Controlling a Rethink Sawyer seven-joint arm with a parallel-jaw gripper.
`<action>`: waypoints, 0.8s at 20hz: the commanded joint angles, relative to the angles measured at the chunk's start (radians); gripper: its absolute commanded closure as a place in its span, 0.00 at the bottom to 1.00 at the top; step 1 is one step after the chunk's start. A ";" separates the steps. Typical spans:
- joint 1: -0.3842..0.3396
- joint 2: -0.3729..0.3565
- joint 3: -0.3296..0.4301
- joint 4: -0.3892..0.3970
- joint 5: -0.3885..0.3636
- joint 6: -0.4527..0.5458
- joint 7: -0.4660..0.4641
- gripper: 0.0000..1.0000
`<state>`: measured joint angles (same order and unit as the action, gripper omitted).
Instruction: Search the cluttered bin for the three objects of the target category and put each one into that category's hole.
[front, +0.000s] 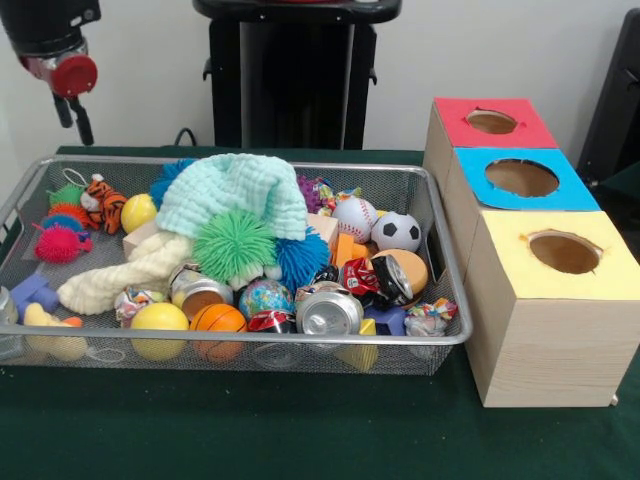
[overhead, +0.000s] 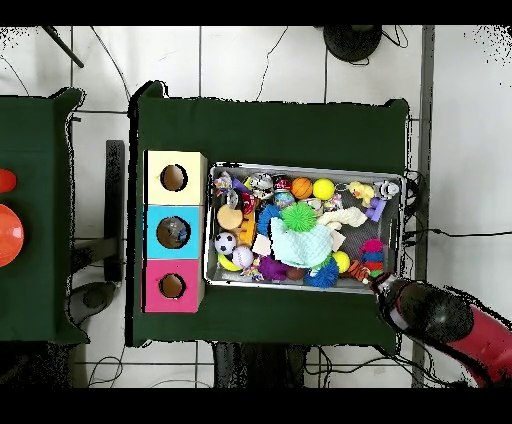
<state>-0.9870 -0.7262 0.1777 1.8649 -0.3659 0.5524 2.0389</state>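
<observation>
Above the bin's (front: 440, 335) corner your hand (front: 74, 115) hovers, gripper empty, whether open or closed you cannot tell, balls and cans heaped inside under a mint cloth (front: 238, 190), three-holed box (front: 540, 290) beside it on the tabletop (front: 250, 430).

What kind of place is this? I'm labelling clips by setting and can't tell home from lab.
Probably a robotics lab: a wire bin of toys beside three colour-topped wooden boxes on a green-clothed table, cables across the tiled floor.

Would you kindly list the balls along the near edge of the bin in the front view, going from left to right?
Yellow ball → basketball → globe ball
</observation>
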 joint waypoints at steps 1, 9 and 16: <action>0.071 0.026 0.118 0.122 0.011 -0.143 0.046 0.00; 0.242 0.085 0.022 0.025 0.075 -0.234 0.193 0.00; 0.336 0.152 -0.023 -0.028 0.151 -0.272 0.222 0.00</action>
<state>-0.6990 -0.6480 0.1622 1.9000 -0.3014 0.3436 2.0395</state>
